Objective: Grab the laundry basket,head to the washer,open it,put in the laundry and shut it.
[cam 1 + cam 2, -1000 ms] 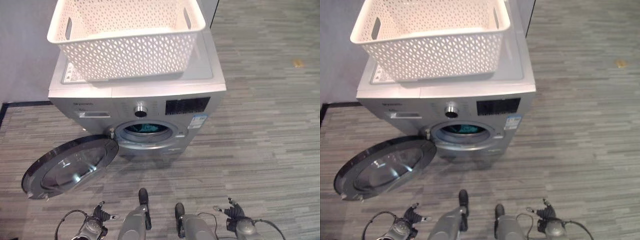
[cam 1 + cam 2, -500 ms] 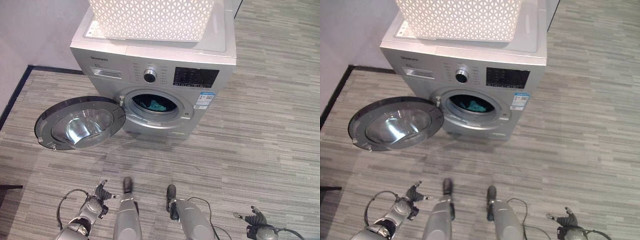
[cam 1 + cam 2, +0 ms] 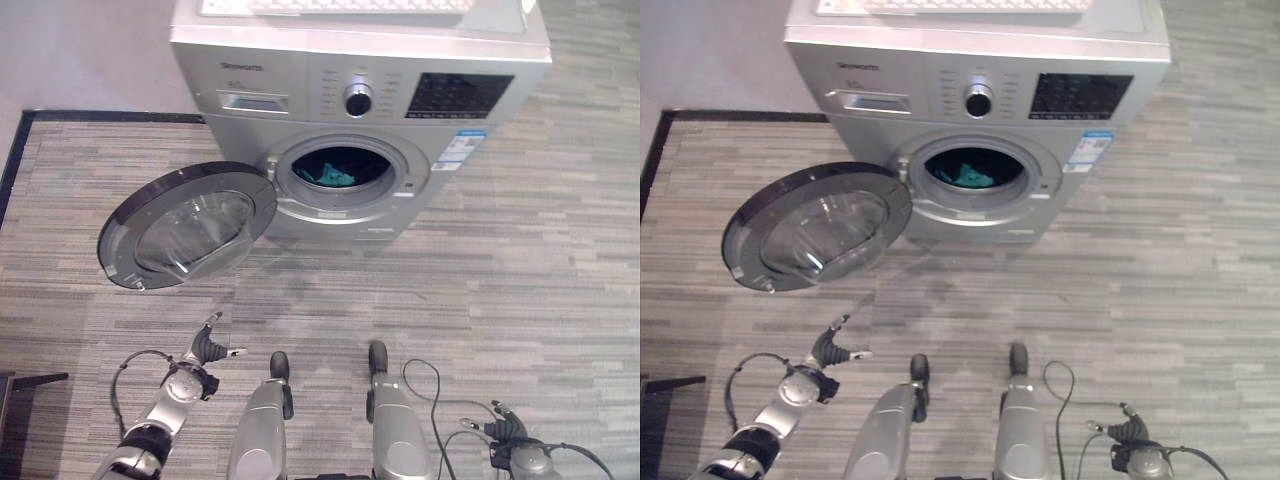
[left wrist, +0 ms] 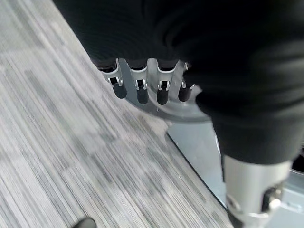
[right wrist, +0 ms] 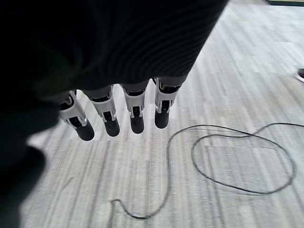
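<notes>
Grey striped plank flooring (image 3: 540,250) runs up to a silver front-loading washer (image 3: 300,90) that stands against a pale wall. Teal laundry (image 3: 330,176) lies inside the washer's drum, and its round door (image 3: 188,226) hangs swung wide to the robot's left, glass bowl facing outward. A white lattice laundry basket (image 3: 350,5) sits on top of the machine. High over the floor, well short of the door, the left hand (image 3: 207,349) is relaxed and holds nothing; the right hand (image 3: 508,431) is likewise slack and empty.
</notes>
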